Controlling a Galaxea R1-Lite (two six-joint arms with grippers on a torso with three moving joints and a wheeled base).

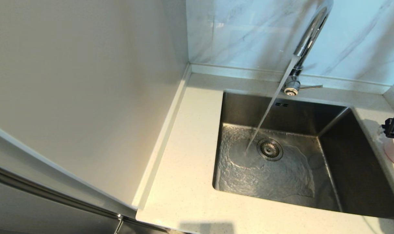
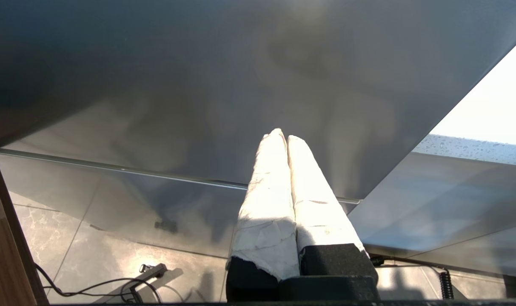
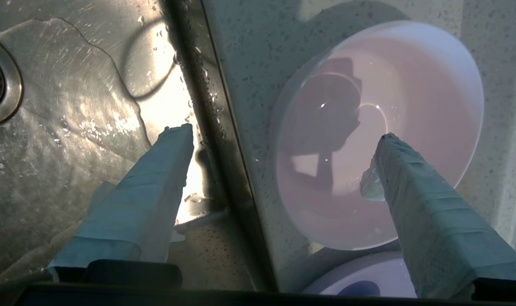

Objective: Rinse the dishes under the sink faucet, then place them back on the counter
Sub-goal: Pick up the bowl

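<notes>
Taped in pale cloth, the fingers (image 3: 160, 187) of the right end effector (image 3: 283, 144) are spread wide and grasping nothing, straddling the sink's right rim above the pale pink round bowl (image 3: 411, 85). That bowl is sitting on the cream-white speckled stone surface (image 1: 184, 182) just beside the right edge of the square brushed-steel sink (image 1: 346, 162), wet inside, but it is still to be rinsed. A lilac-pink plate (image 3: 368, 276) is peeking out just beside it. Water is running from the tall chrome gooseneck faucet (image 1: 309, 39) onto the basin floor near the round drain strainer (image 1: 270, 149). The left end effector (image 2: 283, 136) is parked above counter height, fingers pressed together, clenched on nothing. How many dishes are left I cannot tell.
</notes>
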